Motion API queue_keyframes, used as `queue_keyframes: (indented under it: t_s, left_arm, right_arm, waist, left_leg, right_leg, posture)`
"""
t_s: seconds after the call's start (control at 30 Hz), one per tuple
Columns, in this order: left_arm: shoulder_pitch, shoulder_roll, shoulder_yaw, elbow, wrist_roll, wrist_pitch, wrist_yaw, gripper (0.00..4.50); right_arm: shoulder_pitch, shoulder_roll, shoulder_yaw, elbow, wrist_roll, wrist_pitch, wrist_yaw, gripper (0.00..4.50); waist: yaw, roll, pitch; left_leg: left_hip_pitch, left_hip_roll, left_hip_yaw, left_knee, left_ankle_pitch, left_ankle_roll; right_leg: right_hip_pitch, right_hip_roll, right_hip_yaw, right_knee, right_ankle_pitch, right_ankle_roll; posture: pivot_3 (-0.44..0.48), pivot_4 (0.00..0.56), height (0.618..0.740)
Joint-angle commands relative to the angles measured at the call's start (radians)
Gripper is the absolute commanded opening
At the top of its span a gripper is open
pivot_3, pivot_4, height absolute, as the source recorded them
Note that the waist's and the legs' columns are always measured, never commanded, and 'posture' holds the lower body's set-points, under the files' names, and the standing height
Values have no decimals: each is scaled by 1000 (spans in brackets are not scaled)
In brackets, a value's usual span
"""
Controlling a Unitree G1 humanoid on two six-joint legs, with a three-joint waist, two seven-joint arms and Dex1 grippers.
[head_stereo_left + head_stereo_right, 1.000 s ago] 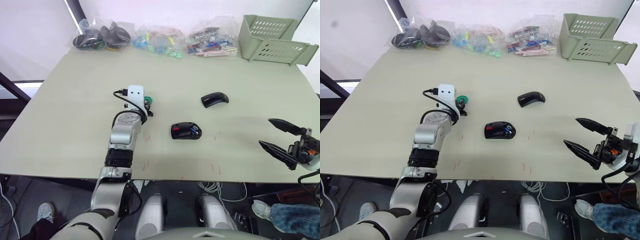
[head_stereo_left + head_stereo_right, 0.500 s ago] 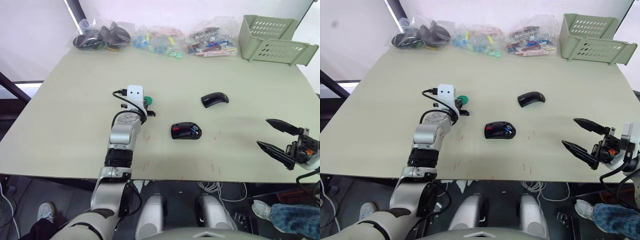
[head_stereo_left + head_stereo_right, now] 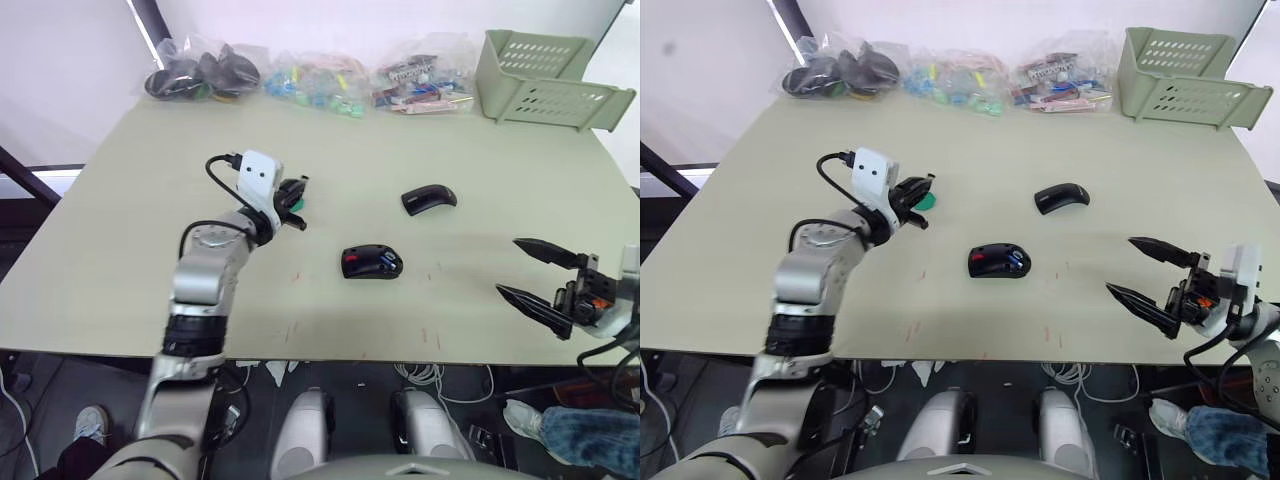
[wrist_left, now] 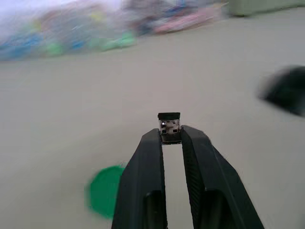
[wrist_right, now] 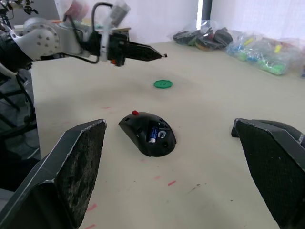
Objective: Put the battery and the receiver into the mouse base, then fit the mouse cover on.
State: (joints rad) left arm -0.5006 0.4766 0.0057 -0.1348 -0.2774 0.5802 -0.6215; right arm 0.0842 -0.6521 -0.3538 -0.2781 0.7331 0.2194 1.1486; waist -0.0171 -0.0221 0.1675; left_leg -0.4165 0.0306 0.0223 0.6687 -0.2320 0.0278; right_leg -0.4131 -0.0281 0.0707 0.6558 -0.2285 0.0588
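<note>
The black mouse base point(image 3: 372, 263) with its red wheel lies mid-table, and the blue battery point(image 5: 153, 134) sits in its open top. My left gripper point(image 3: 296, 196) hovers above the table to the base's left. It is shut on the tiny dark receiver point(image 4: 168, 125), which is pinched at the fingertips. The glossy black mouse cover point(image 3: 429, 198) lies on the table beyond the base to the right. My right gripper point(image 3: 507, 266) stands open near the table's front right edge, right of the base, with nothing between its fingers.
A flat green disc point(image 3: 926, 202) lies on the table just under the left gripper. Plastic bags of parts point(image 3: 320, 80) line the back edge. A pale green basket point(image 3: 550, 80) stands at the back right.
My left arm has risen off the table and swung left, carrying the receiver away from the green disc. My right gripper has shifted slightly inward, toward the base.
</note>
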Motion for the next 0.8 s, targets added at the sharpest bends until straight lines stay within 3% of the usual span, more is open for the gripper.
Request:
queue_keyframes:
  t_s: [0.03, 0.17, 0.37, 0.63, 0.7, 0.8]
  left_arm:
    - [18, 71, -11, -60, -53, -100, -181, 20]
    - [-3, 160, -60, -24, -73, -166, -384, 20]
    - [-85, 170, -124, 5, -103, -175, -541, 20]
    - [-187, 147, -208, 99, -79, -252, -702, 20]
    - [-214, 139, -222, 128, -71, -280, -729, 20]
    - [-243, 127, -234, 174, -44, -344, -757, 20]
  right_arm:
    - [-28, -52, 39, -112, -6, 114, -103, 4500]
    - [-72, -113, 122, -209, -15, 253, -196, 4500]
    - [-278, -182, 208, -295, 101, 617, -396, 4500]
    - [-651, -4, 247, -134, 456, 1115, -744, 4500]
    - [-704, 56, 230, -53, 562, 1188, -851, 4114]
    - [-755, 113, 220, 47, 710, 1230, -1024, 2875]
  waist:
    - [2, 0, 0]
    - [3, 0, 0]
    - [4, -2, 1]
    - [1, -4, 3]
    - [3, -4, 3]
    - [1, -4, 3]
  left_leg:
    - [0, 0, 0, 0, 0, 0]
    - [2, 1, 0, 1, 1, -1]
    - [0, 1, 0, 2, 1, -1]
    - [-2, 3, -1, 0, 1, -1]
    - [-2, 3, -2, 0, 1, -1]
    - [-3, 5, -1, 0, 1, -1]
  right_leg:
    - [0, 0, 0, 0, 0, 0]
    - [0, 1, 0, 1, -3, -4]
    - [0, -1, 1, 0, -3, -3]
    - [-2, 2, -1, 0, -3, -5]
    - [-2, 3, -2, 1, -3, -6]
    - [-2, 3, -2, 0, -3, -6]
  posture:
    - [0, 150, 740]
    - [0, 150, 740]
    - [0, 150, 740]
    - [0, 150, 740]
    - [0, 150, 740]
    - [0, 150, 740]
